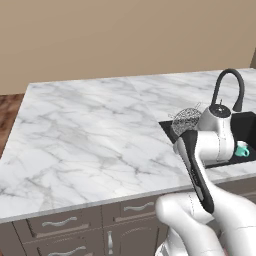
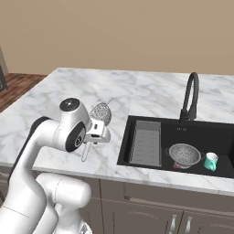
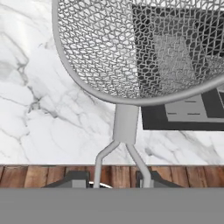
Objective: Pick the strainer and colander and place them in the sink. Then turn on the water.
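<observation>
no brand, label or readable writing anywhere in these frames.

pincer (image 3: 111, 180) is clamped on the wire handle of the strainer (image 2: 101, 113): in the hand view both dark tips sit tight against the two handle wires where they fork below the mesh bowl. the strainer is lifted off the table, mesh bowl up in the air. right base view puts it over the marble just left of the sink's left edge; in the left base view the mesh shows behind the arm's wrist, at the sink's far left corner.

colander (image 2: 184, 154) is already inside the sink (image 2: 124, 145), upright on the basin floor toward the right side, with something small and red showing under its front edge. a small teal cup (image 2: 210, 161) stands just beside it on the right. a grey ribbed rack (image 2: 146, 142) lies at the left end of the basin. black arched faucet (image 2: 190, 96) stands behind the basin on its back rim.

table (image 1: 90, 135) is white marble with grey veining. grey cabinet fronts with metal pull handles (image 1: 59, 222) run below it. plain tan wall (image 1: 125, 35) behind. wood plank floor (image 1: 10, 110) shows at the far left of the left base view and along the table edge in the hand view.
</observation>
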